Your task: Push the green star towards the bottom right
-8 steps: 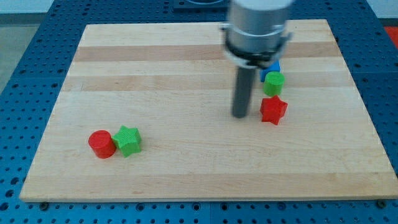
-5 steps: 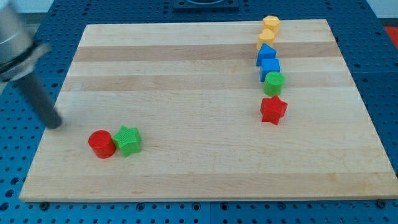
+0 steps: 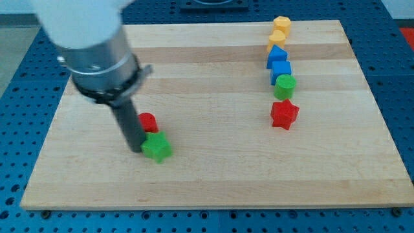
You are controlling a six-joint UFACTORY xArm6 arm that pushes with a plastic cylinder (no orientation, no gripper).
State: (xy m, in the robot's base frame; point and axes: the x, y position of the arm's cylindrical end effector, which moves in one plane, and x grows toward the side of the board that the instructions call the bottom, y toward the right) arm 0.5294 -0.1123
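Observation:
The green star lies on the wooden board, left of the middle and towards the view's bottom. My tip touches the star's left side. A red cylinder sits just above the star, against the rod's right side.
At the view's right a column of blocks runs downwards: two yellow blocks, two blue blocks, a green cylinder and a red star. The board's edge meets a blue perforated table.
My tip swept from the board's left edge to the right, onto the blocks. The green star and red cylinder have shifted right; the cylinder now sits above the star.

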